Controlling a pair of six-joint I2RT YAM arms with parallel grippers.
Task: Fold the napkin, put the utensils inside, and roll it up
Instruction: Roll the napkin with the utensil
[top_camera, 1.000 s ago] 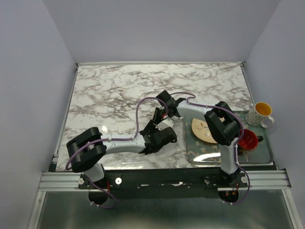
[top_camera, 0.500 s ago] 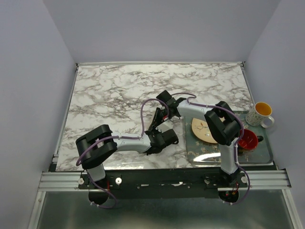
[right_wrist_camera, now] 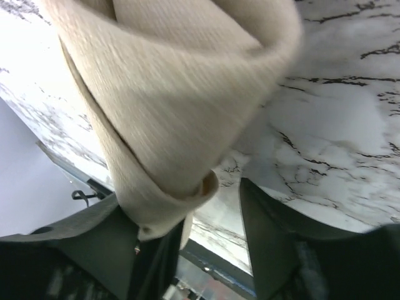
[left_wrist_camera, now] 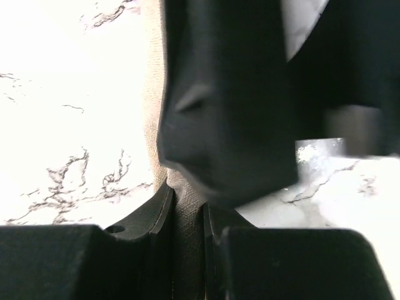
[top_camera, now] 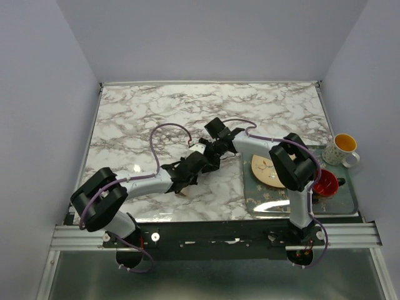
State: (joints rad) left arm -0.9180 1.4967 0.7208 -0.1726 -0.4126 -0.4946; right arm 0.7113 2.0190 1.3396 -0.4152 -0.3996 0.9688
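Left wrist camera, looking along the left hand [left_wrist_camera: 186, 219]. Its two black fingers [left_wrist_camera: 94, 262] fill the bottom edge, drawn close together. A narrow strip of tan cloth is pinched in the slim gap between them. This is the napkin [left_wrist_camera: 153, 125], and its woven fabric runs up from the grip along the left of the centre. A large black blurred shape [left_wrist_camera: 231, 94] covers the middle and right of the view; I cannot tell which part of the rig it is. Behind it is the bright white marble counter [left_wrist_camera: 62, 94] with thin grey veins.

Right wrist camera, looking along the right hand [right_wrist_camera: 200, 250]. Its dark fingers [right_wrist_camera: 275, 237] stand wide apart at the bottom. The napkin fills the upper half as a thick, soft fold or roll, angled from the upper right down to the lower left. Its lower end rests on the inner side of the finger on the left of the view. The other finger is clear of the cloth, so nothing is gripped here. The marble counter shows on the right.

Top camera, from above and behind the arms. Both arms reach to the middle of the counter, where the two hands meet tip to tip. The left arm comes from the lower left and the right arm from the lower right. The napkin lies under the hands and is almost wholly hidden by them. On the right side sits a tray [top_camera: 281, 203] holding a round tan plate [top_camera: 262, 170] and a red cup [top_camera: 325, 183]. A white mug [top_camera: 344, 147] with a yellow inside stands at the tray's far corner.
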